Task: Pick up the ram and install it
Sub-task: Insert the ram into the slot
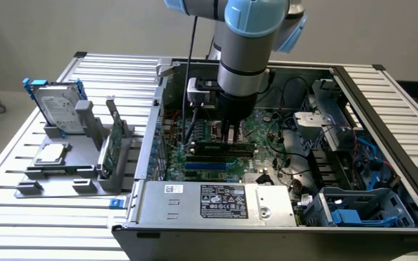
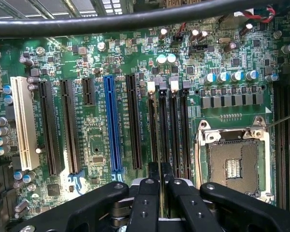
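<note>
Pressing the ram point(image 1: 223, 145) down: gripper point(image 2: 160, 180) clamped on it, best kept square over the slot point(image 2: 163, 130).

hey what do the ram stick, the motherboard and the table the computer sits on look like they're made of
The ram, clamped in the gripper, looks like thin green circuit board with black chips; it is mostly hidden. The motherboard is glossy green laminate with soldered metal capacitors and plastic slots, one blue. The table seems to be ribbed, matte silver aluminium, going by its slotted profiles.

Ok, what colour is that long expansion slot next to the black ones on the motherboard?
Blue: the long slot stands out among black neighbours, clearest in the wrist view.
</note>
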`<state>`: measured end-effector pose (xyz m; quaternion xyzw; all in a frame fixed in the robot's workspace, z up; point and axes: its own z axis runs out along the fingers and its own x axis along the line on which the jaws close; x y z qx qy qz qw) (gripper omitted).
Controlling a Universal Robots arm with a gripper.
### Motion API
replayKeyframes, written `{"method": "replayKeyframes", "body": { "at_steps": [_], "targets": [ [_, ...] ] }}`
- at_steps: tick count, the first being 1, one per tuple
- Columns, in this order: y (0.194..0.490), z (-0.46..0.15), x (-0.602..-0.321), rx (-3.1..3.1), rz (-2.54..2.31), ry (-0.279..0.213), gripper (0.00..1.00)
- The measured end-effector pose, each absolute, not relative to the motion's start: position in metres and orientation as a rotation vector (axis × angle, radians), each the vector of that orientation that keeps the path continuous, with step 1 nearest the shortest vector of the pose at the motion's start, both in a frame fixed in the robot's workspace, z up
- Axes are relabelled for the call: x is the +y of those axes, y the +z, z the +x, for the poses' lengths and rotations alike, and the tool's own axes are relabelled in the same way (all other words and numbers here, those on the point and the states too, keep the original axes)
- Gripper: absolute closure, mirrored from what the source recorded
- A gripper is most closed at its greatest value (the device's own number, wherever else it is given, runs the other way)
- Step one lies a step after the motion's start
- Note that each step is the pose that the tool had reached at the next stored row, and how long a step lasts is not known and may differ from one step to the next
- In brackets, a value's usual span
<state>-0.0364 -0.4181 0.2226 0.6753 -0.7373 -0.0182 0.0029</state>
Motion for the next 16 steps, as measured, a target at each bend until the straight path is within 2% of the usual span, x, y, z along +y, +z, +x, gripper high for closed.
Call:
{"method": "replayKeyframes", "body": {
  "at_steps": [16],
  "targets": [
    [0.2223,-0.0369,-0.4184,-2.317,2.115,-0.055,0.86]
  ]
}}
